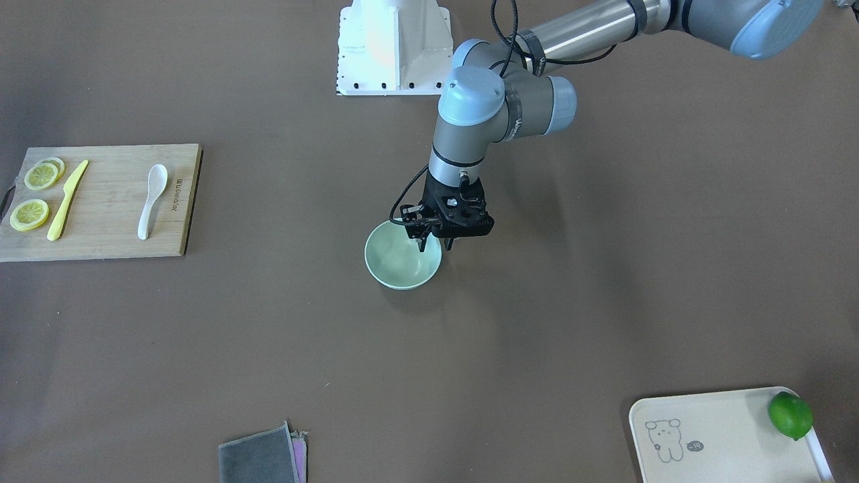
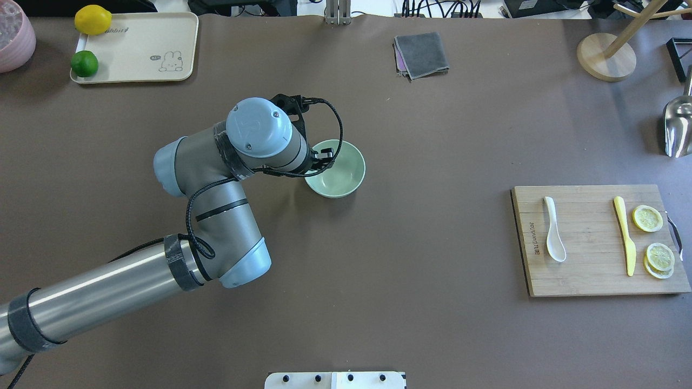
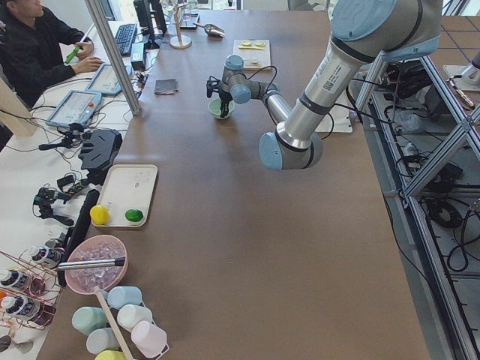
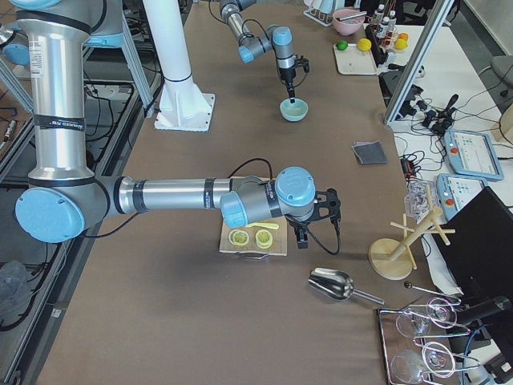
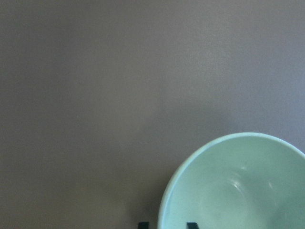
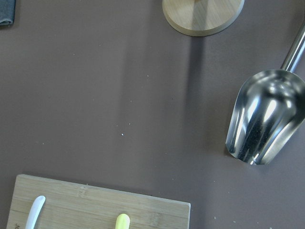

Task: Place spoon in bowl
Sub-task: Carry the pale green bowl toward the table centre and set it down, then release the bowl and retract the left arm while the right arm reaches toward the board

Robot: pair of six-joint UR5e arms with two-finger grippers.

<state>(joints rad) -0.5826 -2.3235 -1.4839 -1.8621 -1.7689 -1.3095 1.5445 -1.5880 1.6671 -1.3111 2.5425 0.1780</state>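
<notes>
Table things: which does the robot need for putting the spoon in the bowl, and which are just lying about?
Needed: spoon, bowl.
Lying about: cutting board, yellow knife, lemon slices, tray, lime, lemon, grey cloth, metal scoop.

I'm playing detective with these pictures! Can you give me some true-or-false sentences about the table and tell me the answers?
1. The spoon is inside the bowl. False: it lies on the wooden board, away from the bowl.
2. The bowl is empty. True.
3. A lime sits on the tray. True.
4. The knife is blue. False: it is yellow.
5. Lemon slices lie on the wooden board beside the knife. True.
</notes>
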